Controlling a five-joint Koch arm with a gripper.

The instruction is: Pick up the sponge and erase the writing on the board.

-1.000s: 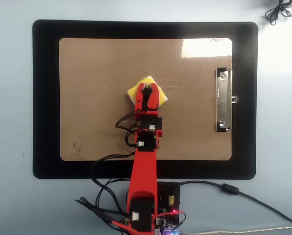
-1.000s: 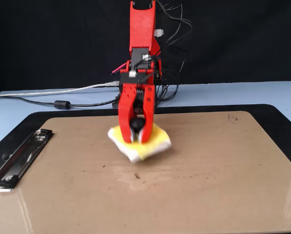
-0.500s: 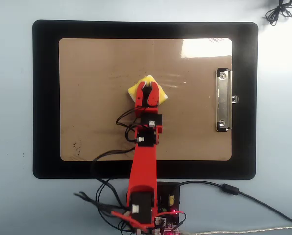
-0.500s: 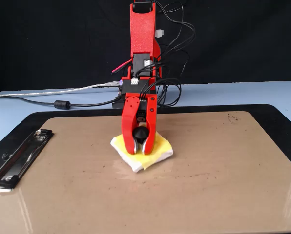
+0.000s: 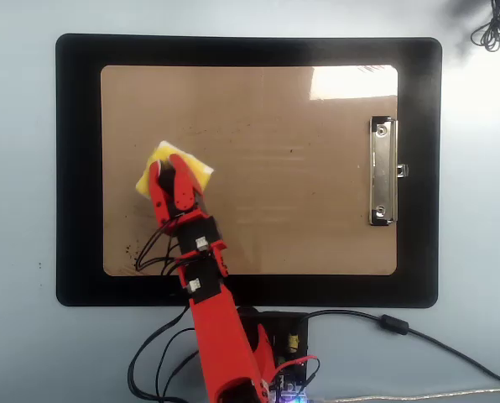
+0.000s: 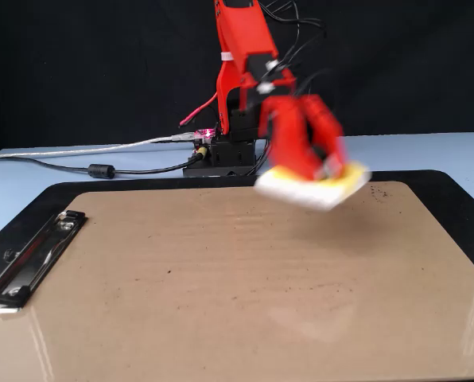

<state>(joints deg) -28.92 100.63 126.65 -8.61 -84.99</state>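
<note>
My red gripper (image 5: 170,168) is shut on the yellow sponge (image 5: 193,166) over the left part of the tan board (image 5: 300,210) in the overhead view. The fixed view shows the gripper (image 6: 308,169) and sponge (image 6: 342,180) blurred by motion. There the sponge hangs slightly tilted, clear of the board (image 6: 221,286), near its far right side. The knob is hidden between the fingers. The writing is out of view; only faint dark specks (image 5: 132,250) show near the board's lower left corner and across its upper middle.
A silver clip (image 5: 382,172) sits on the board's right short edge in the overhead view, left (image 6: 30,259) in the fixed view. A black mat (image 5: 78,168) surrounds the board. Cables and the arm's base (image 5: 267,353) lie beyond the mat's near edge.
The arm swung from the board's middle to its left in the overhead view (right in the fixed view). The sponge went with it and rose off the board.
</note>
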